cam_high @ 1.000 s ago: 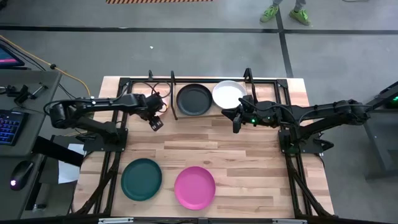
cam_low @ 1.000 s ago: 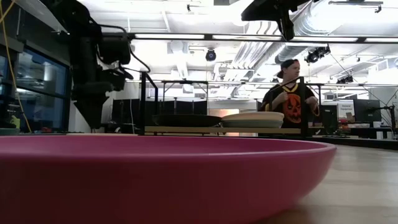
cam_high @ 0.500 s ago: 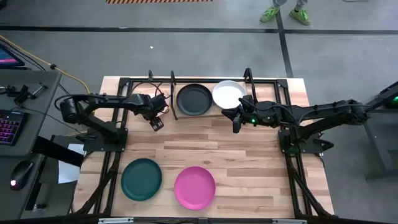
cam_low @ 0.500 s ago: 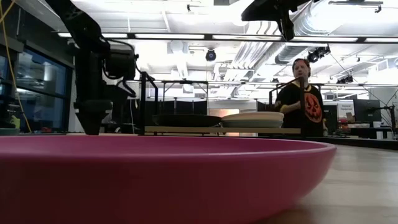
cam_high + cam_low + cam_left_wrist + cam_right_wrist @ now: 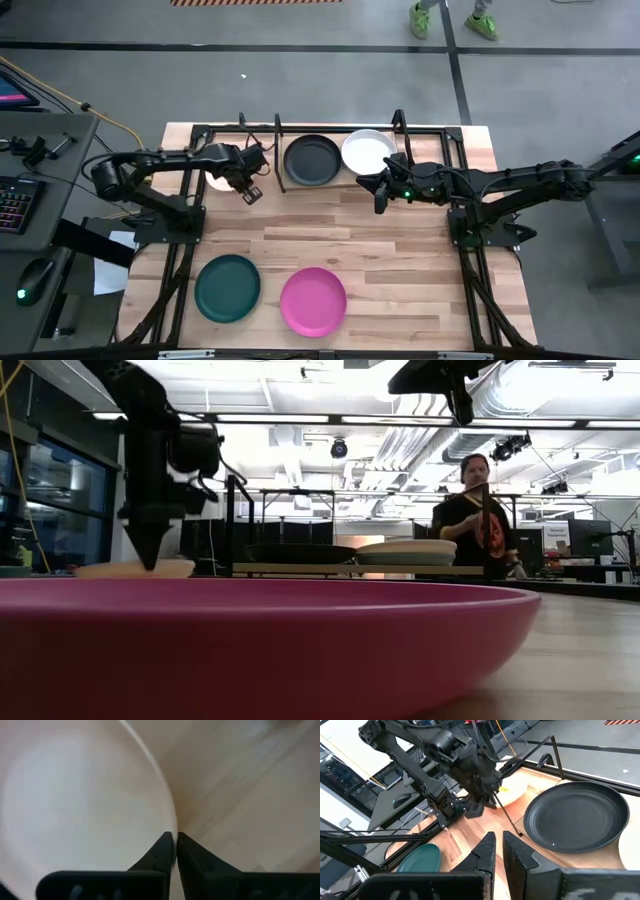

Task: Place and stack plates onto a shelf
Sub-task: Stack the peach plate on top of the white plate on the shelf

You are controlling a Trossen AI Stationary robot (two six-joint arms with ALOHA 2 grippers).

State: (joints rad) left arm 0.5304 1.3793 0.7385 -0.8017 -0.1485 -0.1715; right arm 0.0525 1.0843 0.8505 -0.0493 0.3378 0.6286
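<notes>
My left gripper point(image 5: 252, 192) is shut on a pale pink plate point(image 5: 213, 181) at the table's far left, left of the shelf's post. The plate fills the left wrist view point(image 5: 85, 795) and shows in the low view point(image 5: 110, 569). The black plate point(image 5: 311, 159) and the white plate point(image 5: 368, 150) lie side by side on the shelf point(image 5: 330, 185). The dark teal plate point(image 5: 227, 288) and the magenta plate point(image 5: 313, 301) lie on the table near its front. My right gripper point(image 5: 379, 207) is shut and empty, above the table near the shelf's near edge. The light blue plate is out of view. My left gripper pinches the pale pink plate's rim point(image 5: 173, 822) between its two fingers, at the side facing the shelf. The fingers point down from above point(image 5: 150, 560). The plate lies about level below them; whether it is clear of the table I cannot tell.
The shelf's black wire frame and upright posts point(image 5: 278, 130) stand along the far edge. A person point(image 5: 478, 510) stands beyond the table. The magenta plate point(image 5: 260, 640) fills the low view's foreground. Bare wood lies between the shelf and the two near plates.
My left gripper has shifted a little toward the table's far edge and has kept about the same height in the low view. The pale pink plate now shows there beside its fingers, where it did not show before. My right arm has kept still.
</notes>
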